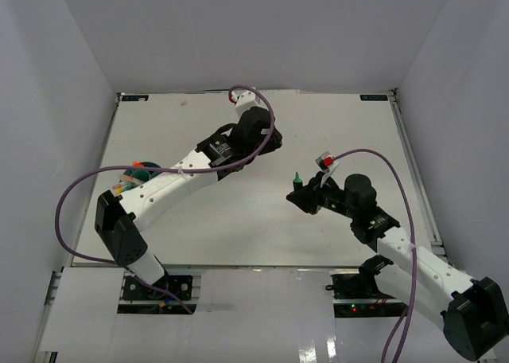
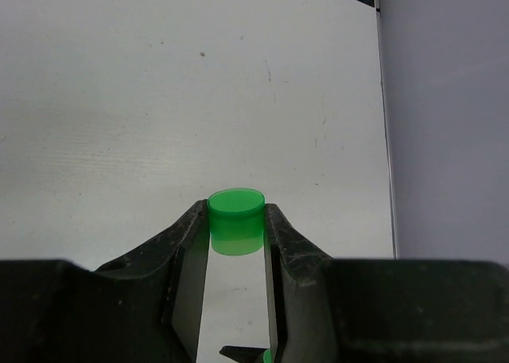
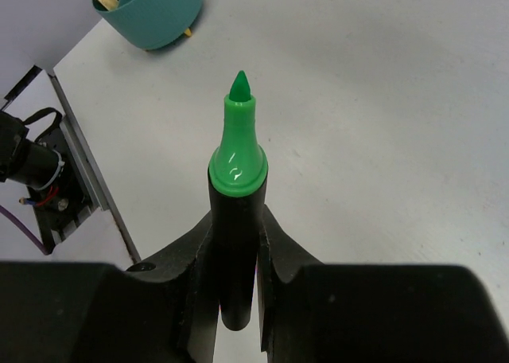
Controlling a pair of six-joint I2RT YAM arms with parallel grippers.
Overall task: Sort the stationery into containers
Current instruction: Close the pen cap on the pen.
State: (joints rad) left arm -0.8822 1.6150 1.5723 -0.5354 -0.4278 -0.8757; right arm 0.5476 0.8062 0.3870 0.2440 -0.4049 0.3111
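Currently we see the left gripper (image 2: 236, 224) clenched on a round translucent green plastic cap (image 2: 235, 206), over the far part of the white table (image 2: 159, 100). The right gripper (image 3: 237, 224) grasps an uncapped black marker with green nib (image 3: 238, 152), mid-table. A round teal plastic tub (image 3: 155, 13) by the left edge holds several items. We judge the sorting only partway: cap and marker remain outside the tub.

Left pincer (image 2: 235, 213) grips a green cap (image 2: 235, 201); right pincer (image 3: 237, 218) grips a green marker (image 3: 237, 156)
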